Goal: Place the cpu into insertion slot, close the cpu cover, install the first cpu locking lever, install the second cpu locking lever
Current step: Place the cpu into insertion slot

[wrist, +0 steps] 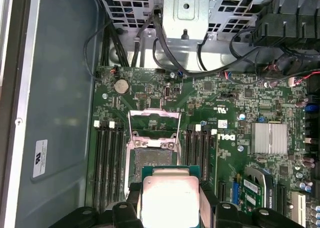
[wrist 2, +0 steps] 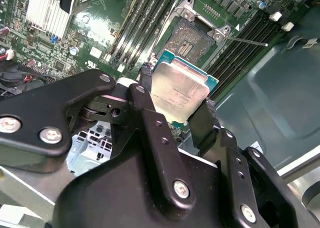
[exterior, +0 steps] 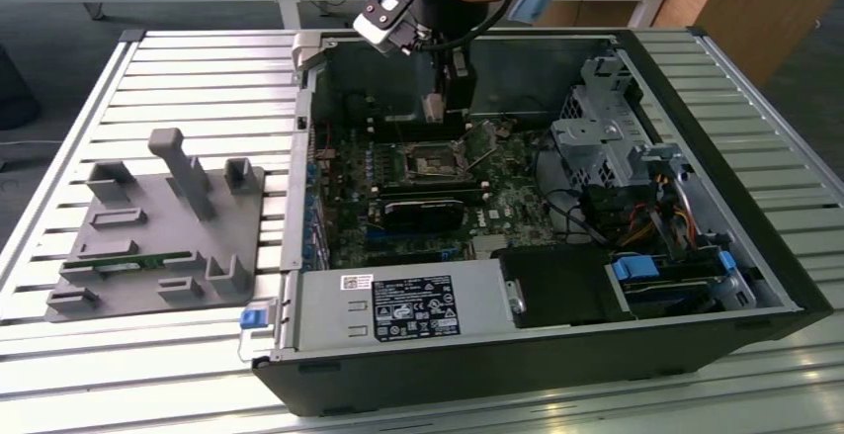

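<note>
My gripper point(wrist 2: 176, 99) is shut on the cpu point(wrist 2: 180, 88), a flat square chip with a dull silver top and green edge, pinched between two black fingers point(wrist 2: 204, 119). The chip hangs about level, well above the motherboard. The insertion slot point(wrist 2: 192, 39) lies open a short way beyond it, its dark pin field bare. In the first wrist view the cpu point(wrist: 170, 195) sits in the gripper point(wrist: 171, 200) right beside the insertion slot point(wrist: 152, 157), and the cpu cover point(wrist: 154, 119) stands raised at the slot's far side. A thin locking lever point(wrist 2: 246, 40) sticks out sideways. In the exterior view the gripper point(exterior: 446, 108) hovers over the slot point(exterior: 433, 162).
The open computer case point(exterior: 738, 286) lies on a slatted table. Memory slots point(wrist: 106, 163) flank the socket. A black graphics card point(exterior: 425, 212), a power supply point(exterior: 395, 307), a drive cage point(exterior: 607, 147) and cables point(wrist: 165, 43) crowd the case. A grey fixture point(exterior: 158, 226) sits at the exterior view's left.
</note>
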You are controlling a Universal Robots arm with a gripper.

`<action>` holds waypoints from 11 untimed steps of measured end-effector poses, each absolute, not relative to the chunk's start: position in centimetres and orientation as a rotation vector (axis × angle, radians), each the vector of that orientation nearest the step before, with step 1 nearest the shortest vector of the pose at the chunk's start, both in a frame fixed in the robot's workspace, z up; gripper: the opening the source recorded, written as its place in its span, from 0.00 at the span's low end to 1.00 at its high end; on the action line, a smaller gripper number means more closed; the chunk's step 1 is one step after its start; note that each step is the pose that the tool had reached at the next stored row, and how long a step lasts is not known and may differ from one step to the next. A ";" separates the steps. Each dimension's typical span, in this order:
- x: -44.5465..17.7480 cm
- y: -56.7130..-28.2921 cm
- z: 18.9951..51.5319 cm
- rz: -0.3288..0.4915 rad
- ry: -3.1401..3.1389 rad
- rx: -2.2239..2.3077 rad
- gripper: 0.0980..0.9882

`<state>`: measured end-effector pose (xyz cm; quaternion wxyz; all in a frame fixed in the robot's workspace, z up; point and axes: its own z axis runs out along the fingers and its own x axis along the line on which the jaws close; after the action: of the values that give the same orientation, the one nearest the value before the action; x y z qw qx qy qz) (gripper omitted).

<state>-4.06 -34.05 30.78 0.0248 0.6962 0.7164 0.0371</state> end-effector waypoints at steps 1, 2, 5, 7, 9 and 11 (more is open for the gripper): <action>-4.1 -34.1 30.7 0.115 2.216 2.153 0.50; -4.1 -34.1 30.7 0.115 2.216 2.153 0.50; -4.1 -34.0 30.5 0.115 2.216 2.153 0.50; -4.1 -34.1 30.4 0.115 2.216 2.153 0.50; -4.1 -34.1 30.3 0.115 2.216 2.153 0.50; -4.1 -34.1 30.2 0.115 2.216 2.153 0.50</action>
<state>-4.06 -34.05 30.17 0.0249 0.6962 0.7164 0.0371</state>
